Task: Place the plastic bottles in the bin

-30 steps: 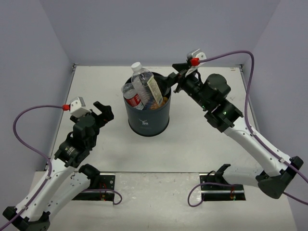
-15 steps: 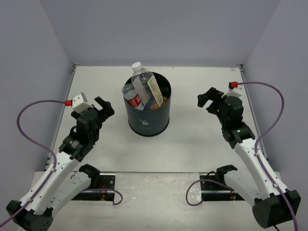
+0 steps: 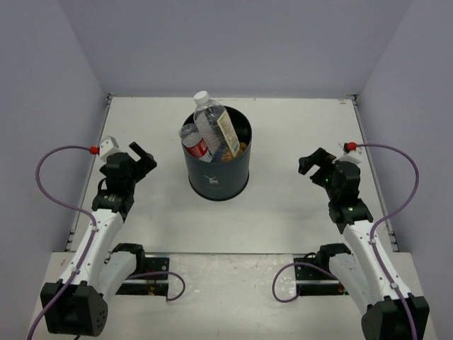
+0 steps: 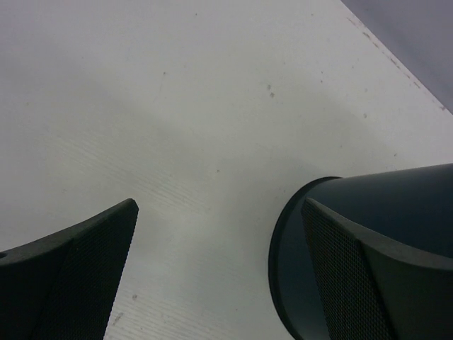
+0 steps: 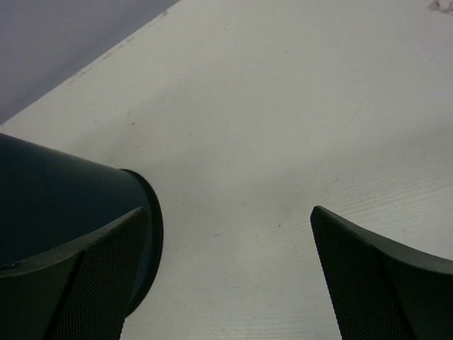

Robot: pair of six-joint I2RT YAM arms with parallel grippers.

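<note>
While the bin (image 3: pixel 226 173) stands in the middle of the table (image 3: pixel 283 209) in the top view, stuffed with plastic bottles (image 3: pixel 212 131), the tallest poking above its rim, the left gripper (image 3: pixel 144 157) and right gripper (image 3: pixel 311 161) hang well apart on either side, both spread and empty. In the left wrist view, parted fingers (image 4: pixel 71 269) frame the white surface, with the bin's dark wall behind the right one. The right wrist view shows equally wide fingers (image 5: pixel 382 276), with the bin at the left.

Bin (image 3: pixel 219 177) with protruding bottles (image 3: pixel 210 122) blocks mid table (image 3: pixel 290 131); flanks open

Likely lab: white table (image 3: pixel 283 134), blank walls (image 3: pixel 233 42)
</note>
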